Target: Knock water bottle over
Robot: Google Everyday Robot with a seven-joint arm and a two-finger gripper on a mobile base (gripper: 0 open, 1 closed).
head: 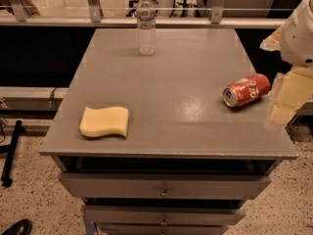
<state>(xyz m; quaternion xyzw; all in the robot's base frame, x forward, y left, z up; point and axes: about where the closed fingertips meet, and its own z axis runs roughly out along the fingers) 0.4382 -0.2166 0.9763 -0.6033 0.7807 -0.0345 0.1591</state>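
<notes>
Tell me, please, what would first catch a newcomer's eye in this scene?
The red soda can, lying on its side near the right edge of the grey table, stands out most, with the pale gripper close beside it on the right. A yellow sponge lies flat at the front left, and the clear water bottle stands upright at the far edge.

White Coca-Cola-style script ran along the red soda can [246,89] lying on the counter [171,111]; the label band on the water bottle [146,26] could not be read. The gripper [285,99] hung just beside the can.
</notes>
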